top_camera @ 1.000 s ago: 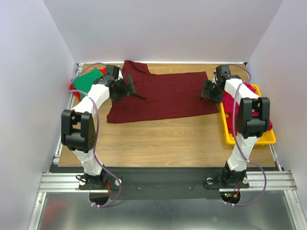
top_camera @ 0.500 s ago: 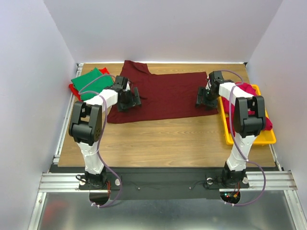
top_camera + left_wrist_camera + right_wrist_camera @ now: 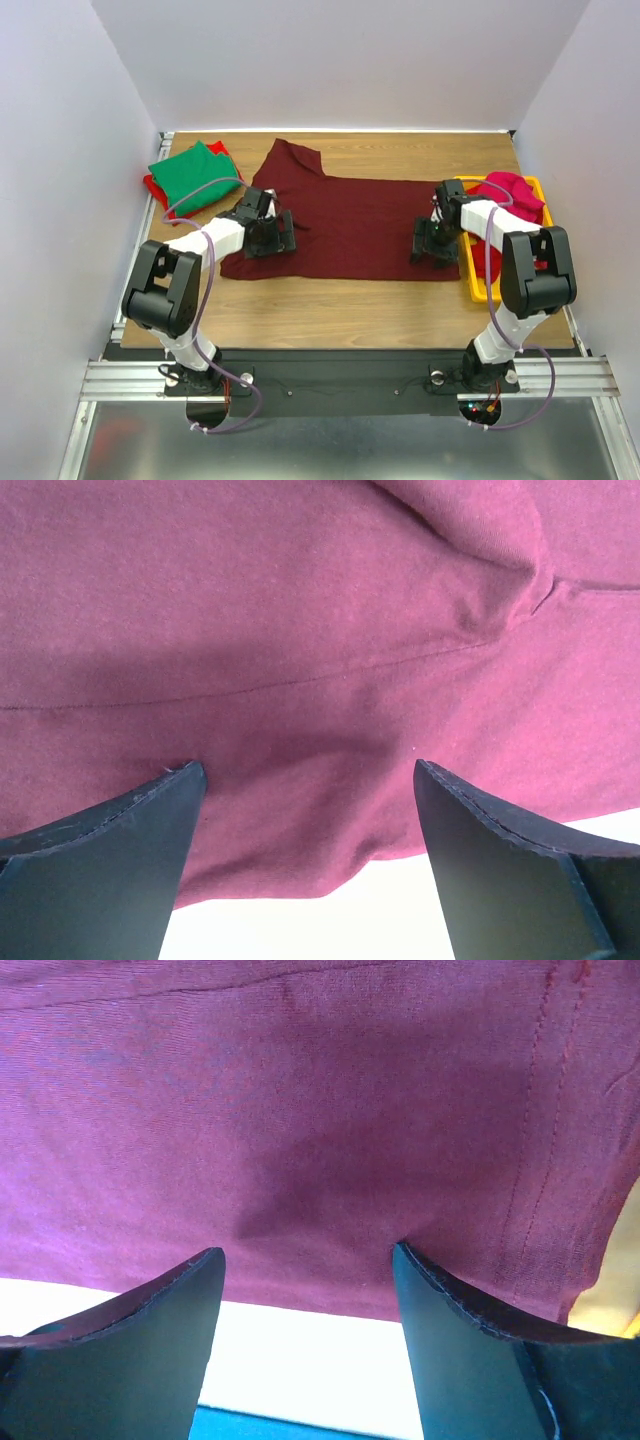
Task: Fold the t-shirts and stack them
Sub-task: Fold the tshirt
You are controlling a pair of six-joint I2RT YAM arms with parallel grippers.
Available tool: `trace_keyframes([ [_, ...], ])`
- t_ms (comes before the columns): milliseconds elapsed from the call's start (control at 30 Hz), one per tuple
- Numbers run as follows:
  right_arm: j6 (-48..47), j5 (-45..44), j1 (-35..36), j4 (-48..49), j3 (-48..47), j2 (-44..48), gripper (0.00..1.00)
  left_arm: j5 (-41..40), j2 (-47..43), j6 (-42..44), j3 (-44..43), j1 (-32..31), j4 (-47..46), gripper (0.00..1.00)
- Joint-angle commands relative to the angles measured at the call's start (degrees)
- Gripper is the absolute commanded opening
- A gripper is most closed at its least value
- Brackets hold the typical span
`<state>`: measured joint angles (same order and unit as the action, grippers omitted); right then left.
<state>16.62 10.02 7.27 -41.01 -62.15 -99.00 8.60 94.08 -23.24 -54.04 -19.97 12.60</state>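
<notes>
A dark maroon t-shirt (image 3: 350,225) lies spread flat across the middle of the table, one sleeve pointing to the far side. My left gripper (image 3: 270,235) is open, low over the shirt's left part near its front hem. In the left wrist view its gripper (image 3: 310,780) has both tips on the maroon cloth (image 3: 300,630), nothing pinched. My right gripper (image 3: 432,245) is open over the shirt's right front corner. The right wrist view shows that gripper (image 3: 310,1260) resting on the cloth (image 3: 300,1090) just behind the hem.
A folded green shirt (image 3: 190,175) lies on a red one (image 3: 150,187) at the far left corner. A yellow tray (image 3: 478,292) at the right holds bright pink cloth (image 3: 510,190), and the right arm reaches over it. Bare wood runs along the front.
Both grippers have moved toward the near edge, and the maroon shirt has slid that way with them. It now lies flatter and closer to the front.
</notes>
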Motion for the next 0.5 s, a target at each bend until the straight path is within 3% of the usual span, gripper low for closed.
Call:
trace_keyframes([
  [0,0.61,0.61,0.29,-7.67,4.05,1.17,0.74,-0.86,-0.38,-2.59,5.78,-2.79,9.89,0.98],
  [167,0.08,1.31,0.29,-9.96,7.22,3.81,0.75,-3.15,-5.04,-4.61,9.3,-4.29,14.01,0.98],
  [267,-0.19,2.37,0.38,-11.98,5.56,5.83,0.75,-5.34,-10.05,-5.84,7.13,-4.29,17.18,0.98],
  [367,-0.36,0.97,0.29,-14.18,-2.07,5.49,0.75,-7.36,-13.05,-6.29,1.08,-4.29,21.58,0.99],
  [467,-0.28,-0.26,0.29,-14.53,-10.58,2.25,0.75,-7.11,-10.34,-6.46,-5.08,-4.12,21.5,0.99],
])
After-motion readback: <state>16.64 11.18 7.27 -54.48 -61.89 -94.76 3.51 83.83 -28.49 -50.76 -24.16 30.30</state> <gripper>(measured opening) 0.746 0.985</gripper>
